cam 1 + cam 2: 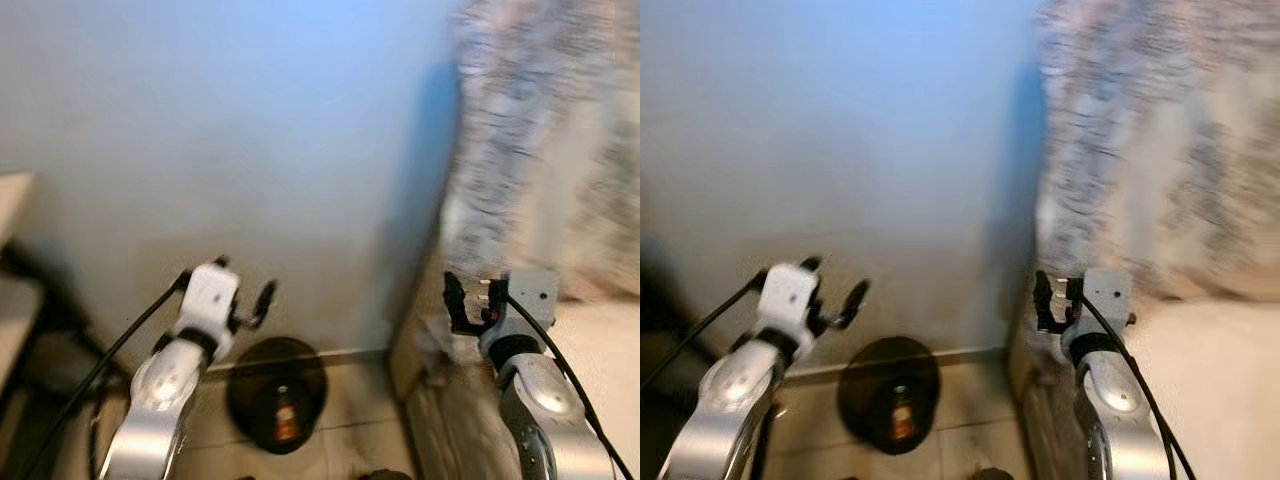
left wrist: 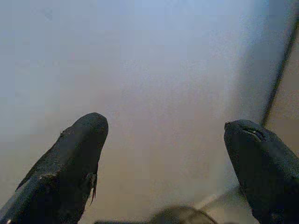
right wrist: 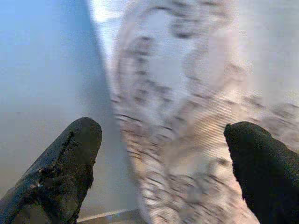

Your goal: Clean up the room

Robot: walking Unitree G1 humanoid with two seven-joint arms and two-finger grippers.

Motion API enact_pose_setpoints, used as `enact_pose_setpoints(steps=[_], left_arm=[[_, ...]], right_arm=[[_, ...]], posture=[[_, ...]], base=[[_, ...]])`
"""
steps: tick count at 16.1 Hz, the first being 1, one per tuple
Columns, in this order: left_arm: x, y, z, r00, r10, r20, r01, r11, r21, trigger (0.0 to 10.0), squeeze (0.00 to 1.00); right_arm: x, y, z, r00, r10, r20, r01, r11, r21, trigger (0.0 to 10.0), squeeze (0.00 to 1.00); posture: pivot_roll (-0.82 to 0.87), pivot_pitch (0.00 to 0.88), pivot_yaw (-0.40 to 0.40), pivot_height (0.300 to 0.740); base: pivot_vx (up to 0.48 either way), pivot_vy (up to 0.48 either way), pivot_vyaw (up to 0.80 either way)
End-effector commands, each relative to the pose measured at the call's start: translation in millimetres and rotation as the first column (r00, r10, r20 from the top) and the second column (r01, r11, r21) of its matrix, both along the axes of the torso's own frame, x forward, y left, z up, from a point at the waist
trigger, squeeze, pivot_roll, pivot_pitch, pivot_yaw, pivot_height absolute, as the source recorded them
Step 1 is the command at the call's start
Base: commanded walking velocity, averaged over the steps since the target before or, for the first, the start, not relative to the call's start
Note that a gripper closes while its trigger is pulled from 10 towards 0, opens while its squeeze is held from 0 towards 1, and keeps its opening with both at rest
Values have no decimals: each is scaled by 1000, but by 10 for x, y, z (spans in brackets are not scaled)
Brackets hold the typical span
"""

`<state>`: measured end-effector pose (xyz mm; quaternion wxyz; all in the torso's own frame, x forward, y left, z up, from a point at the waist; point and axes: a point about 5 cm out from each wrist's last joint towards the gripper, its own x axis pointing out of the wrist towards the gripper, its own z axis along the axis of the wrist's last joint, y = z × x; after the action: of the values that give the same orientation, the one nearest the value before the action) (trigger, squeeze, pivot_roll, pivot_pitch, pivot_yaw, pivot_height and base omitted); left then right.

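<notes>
The head views are blurred. My left gripper is raised in front of a pale blue-grey wall, and its two black fingers stand apart with nothing between them. My right gripper is held up at the right, open and empty, its fingertips wide apart. It points at a grey-and-white patterned fabric, a cushion or a curtain, that stands upright beside the wall.
A dark round object with something brown-orange in its middle lies on the tiled floor at the wall's foot, between my arms. A beige upholstered surface is on the right. A pale furniture edge and dark cables are on the left.
</notes>
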<state>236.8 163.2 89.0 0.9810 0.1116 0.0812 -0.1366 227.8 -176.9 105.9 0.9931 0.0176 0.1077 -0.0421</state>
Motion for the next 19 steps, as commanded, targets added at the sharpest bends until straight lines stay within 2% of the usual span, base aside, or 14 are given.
enact_pose_setpoints(steps=[1, 2, 4, 7, 9, 11, 19], left_arm=[[-42, 20, 69, 999, 37, 12, -37, 999, -2, 10000, 1000], [-84, 22, 96, 997, 73, 5, -73, 997, -38, 10000, 1000], [-102, 27, 95, 998, 58, 5, -58, 998, -9, 10000, 1000], [-109, 106, 98, 993, 120, -16, -120, 991, -52, 10000, 1000], [-107, 108, 86, 993, 116, -35, -118, 990, -78, 10000, 1000], [-100, 114, 85, 993, 111, -38, -114, 990, -77, 10000, 1000], [-12, 131, 186, 994, 113, -3, -113, 992, -62, 10000, 1000]], right_arm=[[-21, 5, 36, 1000, -18, 15, 18, 1000, 8, 10000, 0], [-30, -5, 45, 999, -33, 18, 33, 999, 7, 10000, 0], [-45, -18, 28, 999, -48, 14, 48, 999, 6, 10000, 0], [-33, 35, 1, 998, -57, -17, 58, 998, 20, 10000, 0], [-11, 67, -10, 999, -39, -23, 40, 998, 42, 10000, 0], [3, 103, -4, 1000, 3, -16, -2, 999, 44, 10000, 0], [65, 131, 55, 1000, 11, 22, -13, 994, 109, 10000, 0]], posture=[[-80, 0, 43, 740], [-67, 0, 37, 740], [-61, 0, 37, 740], [-34, 0, 27, 740], [-26, 0, 20, 740], [-28, 0, 22, 740], [-14, 0, 14, 740]], base=[[0, 0, -800], [0, 0, -800], [0, 0, -800], [0, 0, -800], [0, 0, -800], [0, 0, -800], [0, 0, -800]])
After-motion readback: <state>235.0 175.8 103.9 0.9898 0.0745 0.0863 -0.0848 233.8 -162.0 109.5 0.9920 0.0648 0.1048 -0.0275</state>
